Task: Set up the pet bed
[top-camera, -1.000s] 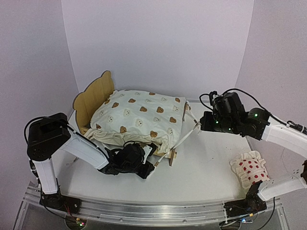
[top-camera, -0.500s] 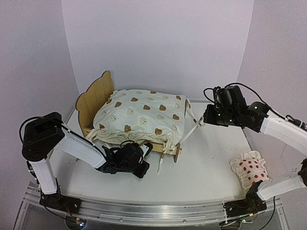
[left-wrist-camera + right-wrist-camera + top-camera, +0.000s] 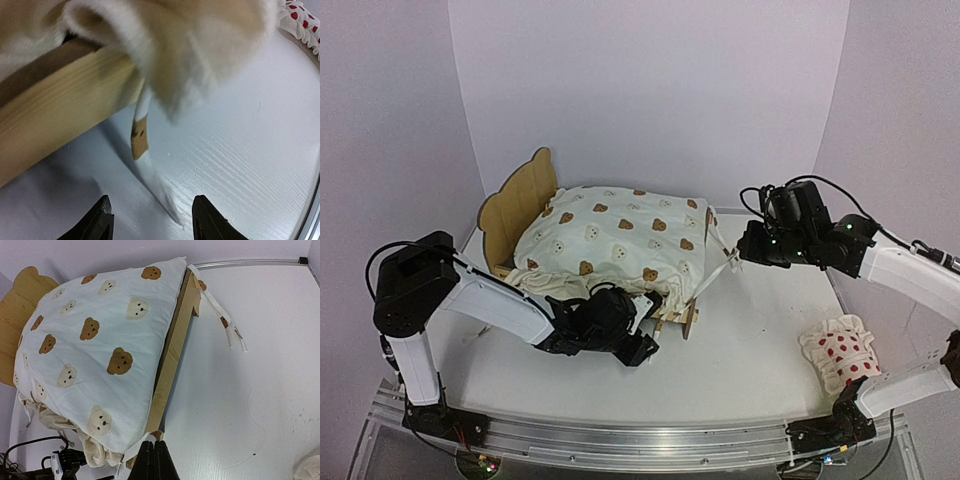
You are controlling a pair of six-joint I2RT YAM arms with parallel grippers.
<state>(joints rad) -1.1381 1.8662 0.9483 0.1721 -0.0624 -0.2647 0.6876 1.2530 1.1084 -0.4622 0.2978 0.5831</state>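
Well, we think the job is about half done. The pet bed (image 3: 515, 210) stands on the left middle of the top view, with its bear-ear headboard at the upper left. The bear-print cushion (image 3: 615, 240) lies on top of it. It looks puffy and lumpy, and its near edge hangs over the wooden side rail (image 3: 55, 100), so we do not think it sits flat inside yet. The little red-dotted pillow (image 3: 840, 360) is not on the bed. It lies well apart, at the lower right of the top view.

The left gripper (image 3: 152, 225) is low beside the near rail. Its fingers are spread, and they hold nothing. A loose tie (image 3: 142, 135) hangs from the cushion and trails on the table between them.

The right gripper (image 3: 154, 460) is by the foot of the bed, with its fingers pressed together. A cushion tie (image 3: 715, 275) runs straight to them, so we think they pinch it.

We guess what is left is to smooth the cushion, sort the ties, and bring the pillow over.

The table (image 3: 750, 340) is flat and white, with a few tiny marks. Pale walls (image 3: 650, 90) stand close around it on three sides. A metal rail (image 3: 640, 440) runs along the bottom edge.
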